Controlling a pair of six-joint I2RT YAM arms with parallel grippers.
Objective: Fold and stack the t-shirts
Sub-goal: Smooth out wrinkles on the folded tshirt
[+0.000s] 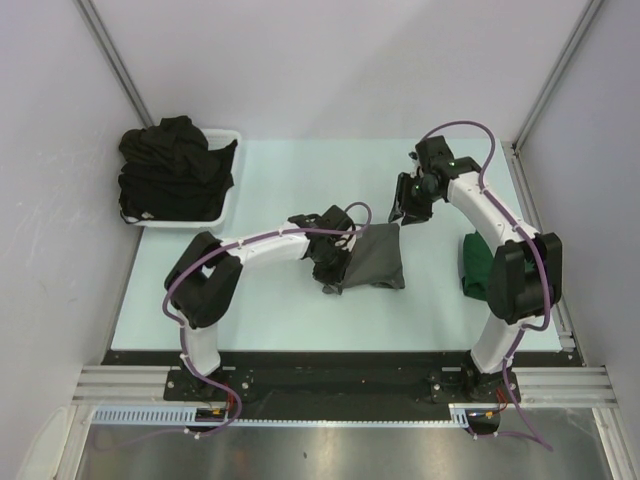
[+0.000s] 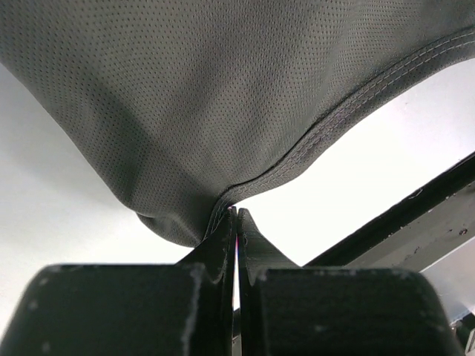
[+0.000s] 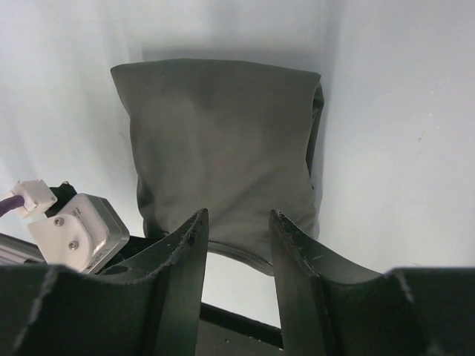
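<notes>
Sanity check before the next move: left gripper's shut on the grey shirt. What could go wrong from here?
1. Left gripper pinches only a hem of the grey shirt; a pull could drag the fold open.
2. Right gripper is open and off the cloth, so nothing pins the far side; it may slide or bunch.
3. Green shirt lies partly under the right arm; a swing could snag it.

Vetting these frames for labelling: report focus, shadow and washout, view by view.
Top external: even light, sharp, but the black t-shirts merge into one dark mass. Left wrist: weave of the grey t-shirt crisp, the table behind washed out white. Right wrist: a soft shadow along the shirt's far edge, near fingers dark.
</notes>
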